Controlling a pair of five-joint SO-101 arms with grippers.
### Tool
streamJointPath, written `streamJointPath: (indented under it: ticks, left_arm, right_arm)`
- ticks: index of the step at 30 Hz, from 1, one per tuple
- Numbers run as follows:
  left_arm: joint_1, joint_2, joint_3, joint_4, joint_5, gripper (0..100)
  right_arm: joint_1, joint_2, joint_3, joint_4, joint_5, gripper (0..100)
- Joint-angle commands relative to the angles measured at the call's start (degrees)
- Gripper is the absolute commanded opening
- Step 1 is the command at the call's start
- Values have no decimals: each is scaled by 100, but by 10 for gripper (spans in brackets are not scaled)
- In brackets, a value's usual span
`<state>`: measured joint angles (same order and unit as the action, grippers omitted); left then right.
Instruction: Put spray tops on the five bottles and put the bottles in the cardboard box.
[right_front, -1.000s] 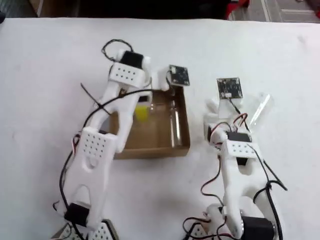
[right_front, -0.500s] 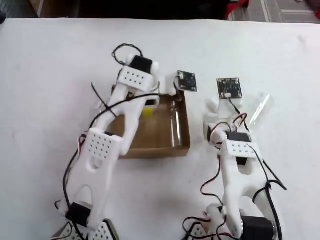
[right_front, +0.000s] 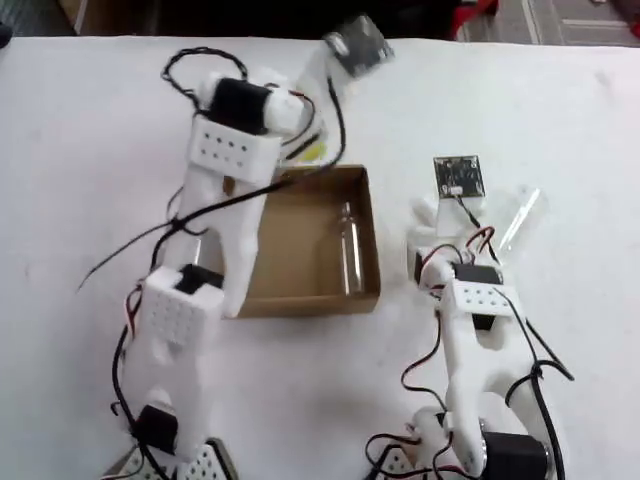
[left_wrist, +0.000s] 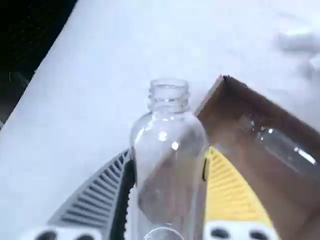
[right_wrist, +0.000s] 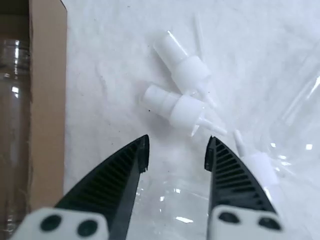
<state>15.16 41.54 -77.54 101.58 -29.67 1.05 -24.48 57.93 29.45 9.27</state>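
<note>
One bottle (right_front: 348, 245) lies in the cardboard box (right_front: 310, 298), centre frame, apparently uncapped. Left gripper (left_wrist: 169, 162) clamps a second bottle (left_wrist: 169, 120), neck bare, above the box's upper edge. Right gripper (right_wrist: 177, 150) hangs spread over loose spray tops (right_wrist: 177, 107). Capping looks unstarted; most work remains.

The high view looks down over the whole worktop (right_front: 80, 120) from afar. Wrist views peer closely past the left end effector (left_wrist: 169, 152) and right end effector (right_wrist: 177, 141); all three share the cardboard box (right_front: 310, 298).
</note>
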Motion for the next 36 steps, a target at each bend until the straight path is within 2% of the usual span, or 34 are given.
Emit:
streamJointPath:
  ticks: [1, 9, 22, 30, 36]
  left_arm:
    - [-233, -919, -290, 88, 1538, 23]
    - [-330, -1947, -273, 105, 2391, 22]
    - [-286, -3723, -88, 105, 2435, 21]
    - [-286, -6176, 2479, 53, 3077, 21]
    - [-338, -7793, 4677, -800, 3077, 21]
  right_arm:
    - [40, -92, -132, -66, 9, 163]
    - [40, -92, -132, -66, 9, 163]
    - [22, -92, -132, -66, 9, 163]
    - [4, -92, -132, -66, 9, 163]
    - [4, -92, -70, -66, 9, 163]
